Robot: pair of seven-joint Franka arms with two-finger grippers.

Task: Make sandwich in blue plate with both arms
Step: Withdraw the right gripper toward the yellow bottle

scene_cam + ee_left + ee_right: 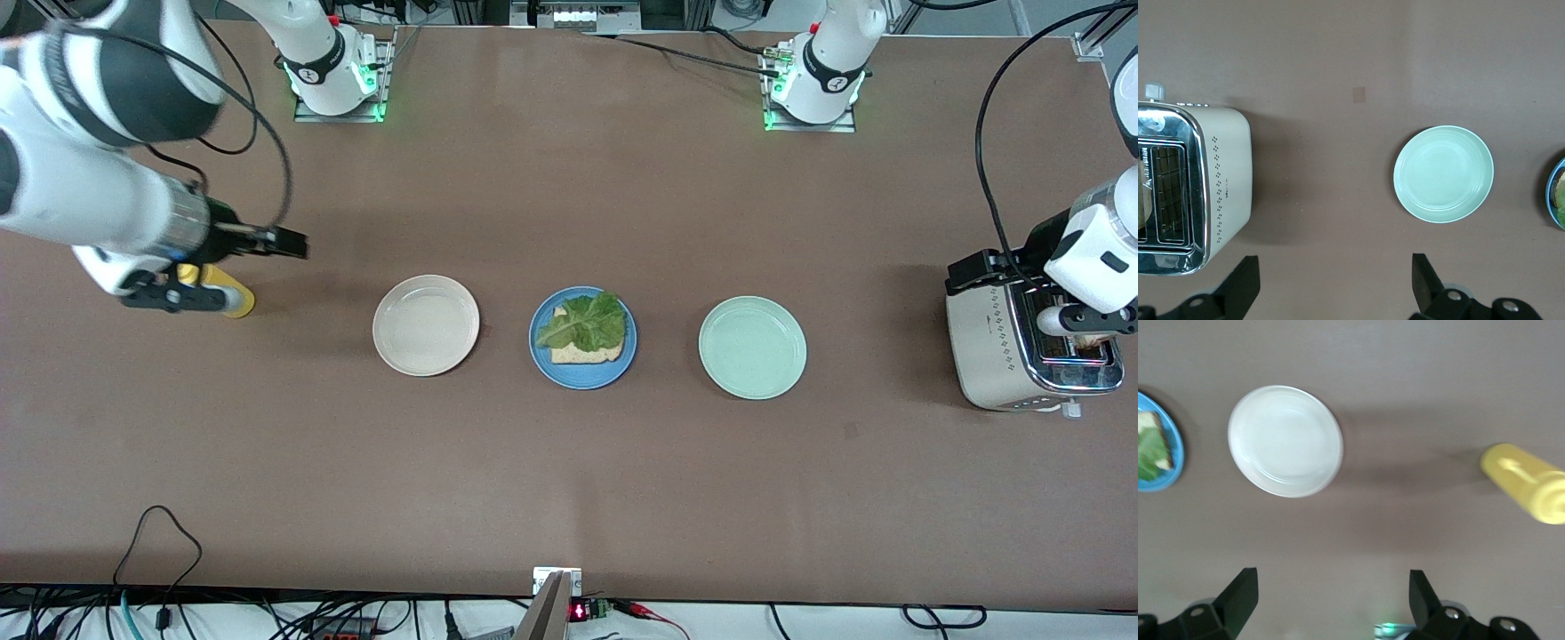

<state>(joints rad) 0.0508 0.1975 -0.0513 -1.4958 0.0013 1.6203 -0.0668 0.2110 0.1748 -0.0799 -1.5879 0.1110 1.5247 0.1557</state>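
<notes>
**Top slice still missing**

The cream toaster (pixel 1031 351) stands at the frame's right edge; my left gripper (pixel 1331 283) hovers over it, fingers spread and empty. At centre frame, the round blue plate (pixel 582 377) holds one tan bread slice (pixel 587 353) under green ruffled lettuce (pixel 585 323). My right gripper (pixel 1328 600), also spread and empty, hangs at left over the yellow bottle (pixel 227 293). I judge the next move is pulling the second slice from the toaster.

No word, brand or number could be read with certainty in these pictures. The toaster (pixel 1191 187) carried small printing on its metal top, but the letters were too small to make out. A small display (pixel 578 612) at the table edge nearest the front camera showed red lit marks, which were also not readable.
</notes>
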